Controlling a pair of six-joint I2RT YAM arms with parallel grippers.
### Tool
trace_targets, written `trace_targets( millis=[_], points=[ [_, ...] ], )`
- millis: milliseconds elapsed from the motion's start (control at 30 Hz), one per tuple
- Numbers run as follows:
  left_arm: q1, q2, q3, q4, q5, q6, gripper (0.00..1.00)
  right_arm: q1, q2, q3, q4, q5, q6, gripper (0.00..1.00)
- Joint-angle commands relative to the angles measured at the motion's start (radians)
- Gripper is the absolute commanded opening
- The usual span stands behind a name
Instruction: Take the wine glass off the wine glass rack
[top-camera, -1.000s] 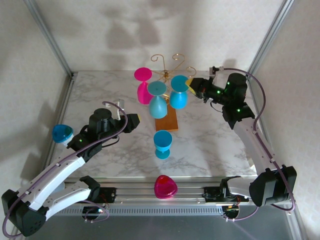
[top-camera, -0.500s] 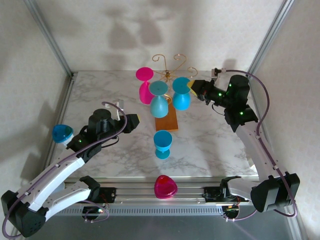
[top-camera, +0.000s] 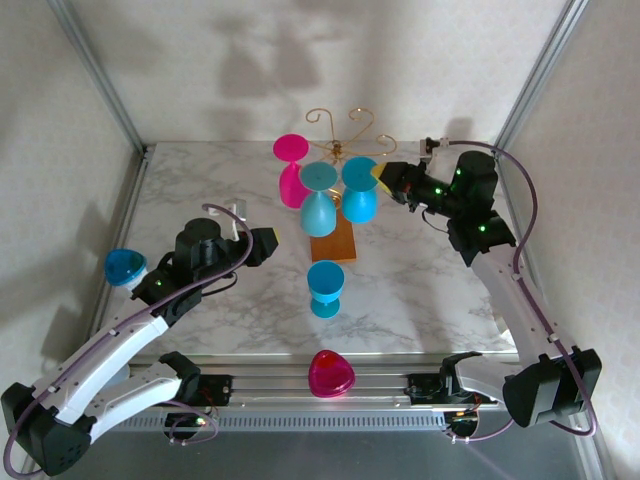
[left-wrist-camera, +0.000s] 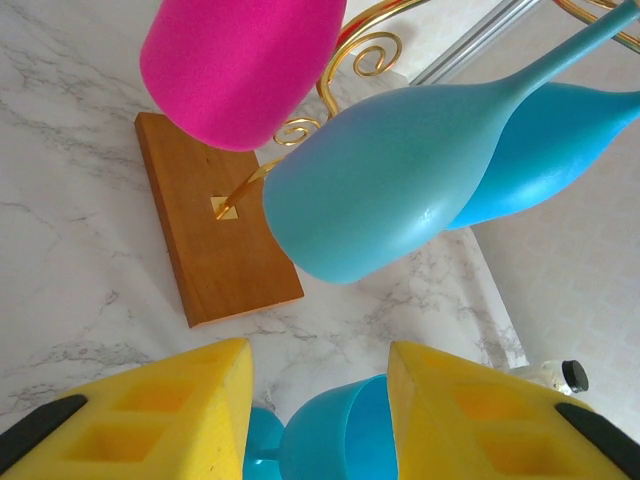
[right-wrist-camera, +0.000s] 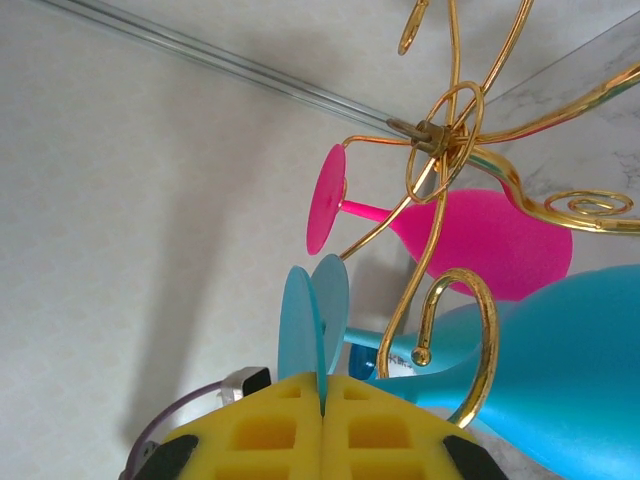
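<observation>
Right gripper (top-camera: 380, 174) shifted wine glass (top-camera: 359, 205), teal glass (top-camera: 316, 215) alongside.

Top view: wine glass rack (top-camera: 335, 243) base half covered by the hanging pale-blue glass (top-camera: 317, 205). The contact between right gripper (top-camera: 379, 173) and blue glass (top-camera: 359, 190) foot is too small to resolve.
Left wrist: pink glass (left-wrist-camera: 240, 60) cropped at top, standing blue glass (left-wrist-camera: 335, 440) cropped at bottom.
Right wrist: blue glass bowl runs off the right edge.

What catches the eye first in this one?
The gold rack at the table's back, with a pink glass and two blue glasses hanging upside down. The right claw is shut on the foot of the right blue glass; another blue glass stands in front of the rack.
</observation>
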Motion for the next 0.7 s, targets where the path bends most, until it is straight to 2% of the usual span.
trace_targets(
  millis=[0,667],
  points=[
    [-0.007,-0.019,-0.009,-0.001,-0.014,-0.012,0.39,0.010,0.011,0.049,0.015,-0.027,-0.009,0.00],
    [-0.007,-0.025,-0.011,-0.013,-0.029,-0.007,0.40,0.001,0.121,0.117,0.058,0.066,0.013,0.00]
  ],
)
